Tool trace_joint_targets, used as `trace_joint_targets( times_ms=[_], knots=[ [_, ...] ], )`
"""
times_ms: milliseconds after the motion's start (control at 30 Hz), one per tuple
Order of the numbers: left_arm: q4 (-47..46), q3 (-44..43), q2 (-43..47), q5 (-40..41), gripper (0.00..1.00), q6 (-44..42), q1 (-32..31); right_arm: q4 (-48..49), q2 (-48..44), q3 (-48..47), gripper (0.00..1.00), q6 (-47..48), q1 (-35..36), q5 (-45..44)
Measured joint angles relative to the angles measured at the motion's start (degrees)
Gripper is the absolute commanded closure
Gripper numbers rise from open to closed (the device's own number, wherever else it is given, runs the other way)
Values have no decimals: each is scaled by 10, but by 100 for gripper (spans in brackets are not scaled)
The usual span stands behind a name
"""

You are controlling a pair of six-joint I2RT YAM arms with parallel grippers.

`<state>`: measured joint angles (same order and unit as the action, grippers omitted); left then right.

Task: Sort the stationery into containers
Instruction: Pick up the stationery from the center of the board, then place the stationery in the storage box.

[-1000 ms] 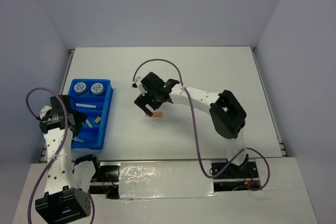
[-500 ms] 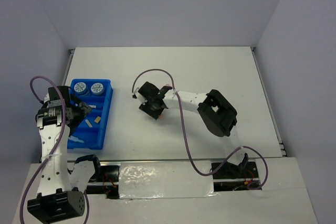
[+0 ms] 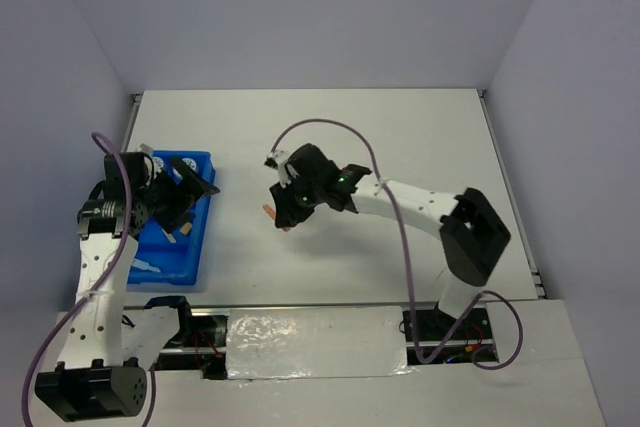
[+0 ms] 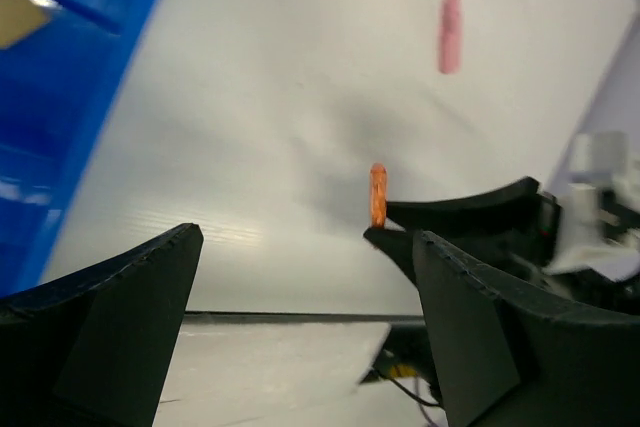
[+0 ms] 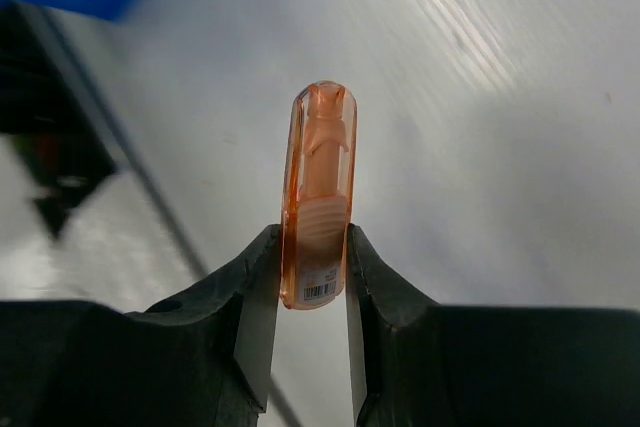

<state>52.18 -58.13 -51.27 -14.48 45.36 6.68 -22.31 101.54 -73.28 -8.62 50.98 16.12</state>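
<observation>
My right gripper (image 5: 312, 257) is shut on the orange stick (image 5: 318, 197), which stands upright between the jaws above the white table. From above, this gripper (image 3: 283, 219) and the orange stick (image 3: 270, 212) hang right of the blue tray (image 3: 170, 265). My left gripper (image 3: 188, 205) stands open over the tray's right side with nothing between its fingers. In the left wrist view the orange stick (image 4: 378, 195) shows ahead, and a pink stick (image 4: 450, 34) lies farther off. A patterned tub (image 3: 185, 165) sits at the tray's far end.
A tan block (image 4: 20, 17) lies in a tray compartment (image 4: 60, 107). Small pale pieces (image 3: 145, 267) rest in the tray's near end. The right arm (image 3: 420, 205) stretches across the table's middle. Walls close off the back and both sides.
My right gripper has shut on the orange stick and lifted it off the table. My left arm has swung right, over the tray, and stayed open.
</observation>
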Motion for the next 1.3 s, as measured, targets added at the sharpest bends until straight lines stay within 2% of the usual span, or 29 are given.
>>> trace_joint_targets(
  times_ms=[133,300,533,767,867,1067,1100,1167,1200,1267,1300],
  knots=[
    [-43,6,1,-68,1,38,-20,83,-78,-5,97,-61,-6,93],
    [-98,31,1,-141,1,90,-34,148,-91,-33,95,-116,-7,152],
    [-146,32,11,-173,1,135,-35,141,-75,-61,95,-132,-5,156],
    [-153,32,13,-173,2,136,-35,122,-73,-83,95,-132,-2,127],
    [-159,35,12,-173,6,138,-35,102,-64,-105,95,-125,4,116],
    [-166,38,12,-174,24,148,-36,46,-20,-187,95,-98,32,80],
    [-167,38,11,-173,32,148,-36,37,-16,-197,95,-94,36,73],
    [-167,38,7,-173,39,148,-36,16,-4,-218,95,-87,43,56],
    [-168,38,5,-173,50,147,-36,7,1,-227,95,-83,46,48],
    [-169,38,2,-173,62,147,-36,-16,12,-243,95,-77,52,36],
    [-170,38,1,-173,72,146,-36,-25,19,-250,94,-74,54,30]
  ],
)
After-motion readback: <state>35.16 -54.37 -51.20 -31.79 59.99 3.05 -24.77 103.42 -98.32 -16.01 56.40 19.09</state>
